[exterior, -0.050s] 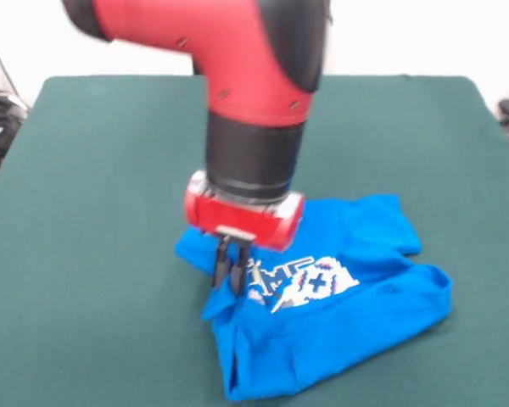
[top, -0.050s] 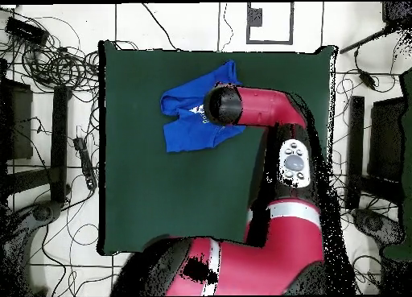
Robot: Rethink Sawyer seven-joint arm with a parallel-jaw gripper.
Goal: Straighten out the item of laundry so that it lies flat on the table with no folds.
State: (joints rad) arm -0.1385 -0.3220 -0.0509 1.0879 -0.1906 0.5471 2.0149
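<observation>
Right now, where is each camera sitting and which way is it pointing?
Front view: it sits raised across the table, looking at the blue T-shirt; the red and black arm drops from above, its claw down at the shirt's crumpled edge, fingers close together.
Overhead view: it hangs above, looking straight down; the arm's black wrist end covers part of the shirt.
Shared: green table, blue shirt, red arm.

Arm point(exterior, -0.050s: 237, 51): glossy red shell, black joint sections, small dark screws.
Wrist: black cylinder, then a silver ring.
Gripper point(exterior, -0.050s: 231, 273): red block, thin black fingers.
Overhead: grey button pad point(top, -0.050s: 294, 162) on the red link.
</observation>
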